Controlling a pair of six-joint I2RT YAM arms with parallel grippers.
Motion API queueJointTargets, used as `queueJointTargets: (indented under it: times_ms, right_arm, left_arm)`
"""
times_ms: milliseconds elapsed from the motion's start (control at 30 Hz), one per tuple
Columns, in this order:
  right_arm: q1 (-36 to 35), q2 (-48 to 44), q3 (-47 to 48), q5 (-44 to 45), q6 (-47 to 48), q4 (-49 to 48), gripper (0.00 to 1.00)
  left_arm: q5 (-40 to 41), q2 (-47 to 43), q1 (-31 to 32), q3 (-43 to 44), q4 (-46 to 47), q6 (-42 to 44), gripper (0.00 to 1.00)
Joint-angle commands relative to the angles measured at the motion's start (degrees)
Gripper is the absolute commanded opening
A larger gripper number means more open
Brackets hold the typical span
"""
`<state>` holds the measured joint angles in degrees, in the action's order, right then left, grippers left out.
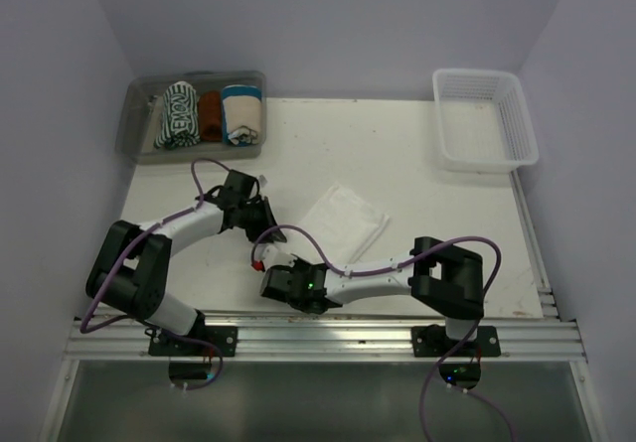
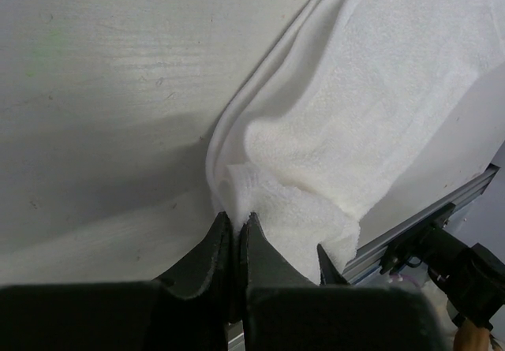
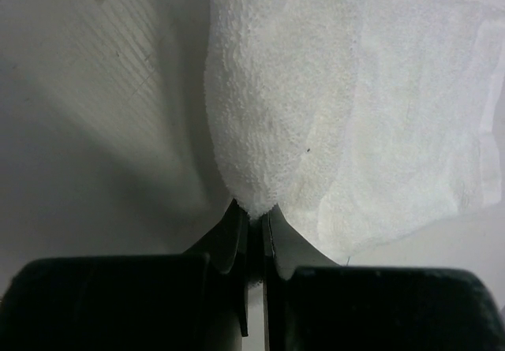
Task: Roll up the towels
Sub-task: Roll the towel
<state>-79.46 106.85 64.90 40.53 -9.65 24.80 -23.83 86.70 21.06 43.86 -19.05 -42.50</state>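
Two towels are listed for rolling.

Item 1, white towel [image 1: 346, 221]: lies near the middle of the counter [image 1: 437, 214], set skew to its edges like a diamond, loose and not rolled. Its near-left edge is bunched and lifted where both claws meet it.

Item 2, striped towel [image 1: 177, 114]: dark green and white. It sits in the clear bin [image 1: 131, 134] at the far left corner, beside a rust-brown towel [image 1: 210, 114] and a cream towel [image 1: 241, 114] with a teal band. It appears rolled already and is well apart from both arms.

Left claw [image 2: 234, 229]: jaws together, with a wadded corner of the white towel at the tips, seemingly pinched.

Right claw [image 3: 254, 213]: jaws together, clamped on a towel corner that runs into the slit between them.

Governing relation: the cloth spreads away from both claws, rightward and toward the far side. The left claw takes the farther end of the held edge, the right claw the nearer end. A roll would likely have its axis along that shared edge and turn toward the far right. Neither arm is nearer, since both are at the cloth.

Not legible:
- From above, the wrists cover the claw tips, so contact shows only in the wrist views.
- How much cloth sits inside each grip is hidden.
- The right wrist view shows a thicker flap over a thinner sheet, but the layer count is uncertain.
- The towel's long axis cannot be told.

White basket [image 1: 482, 129]: far right, well apart.
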Motion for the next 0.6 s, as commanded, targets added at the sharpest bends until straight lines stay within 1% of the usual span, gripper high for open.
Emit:
queueJointTargets:
  times_ms: [0, 33, 67, 100, 133, 167, 200, 233, 267, 300, 333, 367, 400, 433, 533, 567]
  right_arm:
    - [-0.17, -2.87, -0.21, 0.96, -2.39, -1.68, 0.00]
    - [-0.17, -3.40, -0.39, 0.08, -3.17, -1.77, 0.00]
    - [-0.17, -4.27, -0.74, -1.06, -3.70, -1.94, 0.00]
    - [0.01, -5.93, -1.35, -3.94, -4.23, -2.21, 0.00]
    - [0.27, -6.99, -1.79, -5.36, -5.45, -2.56, 0.00]
    - [0.71, -8.05, -2.84, -7.29, -6.08, -3.34, 0.00]
    - [1.15, -10.15, -3.55, -11.57, -6.87, -3.87, 0.00]
    - [2.54, -11.21, -4.34, -13.79, -8.44, -4.57, 0.00]
    - [3.51, -12.09, -5.22, -16.34, -9.15, -6.06, 0.00]
    - [4.31, -13.15, -7.05, -18.19, -9.94, -6.95, 0.00]
    - [6.14, -14.72, -7.94, -22.82, -11.25, -7.91, 0.00]
    - [7.20, -15.61, -9.69, -24.87, -11.88, -9.40, 0.00]
    - [8.00, -16.31, -10.49, -26.98, -12.58, -10.20, 0.00]
    - [9.92, -17.80, -11.28, -31.44, -13.80, -11.08, 0.00]
    - [13.53, -20.00, -13.83, -39.27, -16.26, -14.33, 0.00]
    - [14.41, -20.27, -15.14, -40.35, -16.80, -15.99, 0.00]
  left_arm:
    - [-1.48, 0.40, 0.03, 2.37, -0.99, 1.01, 0.00]
    - [-1.39, 0.40, 0.03, 2.46, -1.16, 1.10, 0.00]
    - [-1.04, 0.23, -0.05, 2.72, -1.25, 1.10, 0.07]
    - [-0.69, 0.14, 0.03, 2.81, -1.60, 1.28, 0.21]
    - [-0.69, -0.03, -0.05, 2.81, -1.61, 1.37, 0.26]
    - [-0.69, -0.21, -0.05, 3.08, -1.69, 1.54, 0.35]
    - [-0.60, -0.30, -0.05, 3.25, -1.78, 1.72, 0.40]
    - [-0.60, -0.47, -0.05, 3.43, -1.87, 1.89, 0.45]
    - [-0.60, -1.00, -0.05, 3.95, -1.96, 2.16, 0.47]
    - [-0.42, -1.26, -0.14, 4.13, -2.31, 2.42, 0.53]
    - [-0.25, -1.87, -0.14, 4.39, -2.48, 2.60, 0.55]
    - [0.28, -2.23, -0.32, 4.92, -2.75, 2.77, 0.61]
    - [0.54, -2.58, -0.40, 5.18, -3.36, 2.95, 0.64]
    - [1.33, -3.28, -0.49, 5.45, -3.62, 3.04, 0.64]
    - [3.08, -4.86, -0.84, 6.24, -4.77, 3.04, 0.64]
    - [3.53, -5.30, -1.02, 6.42, -4.86, 3.12, 0.64]
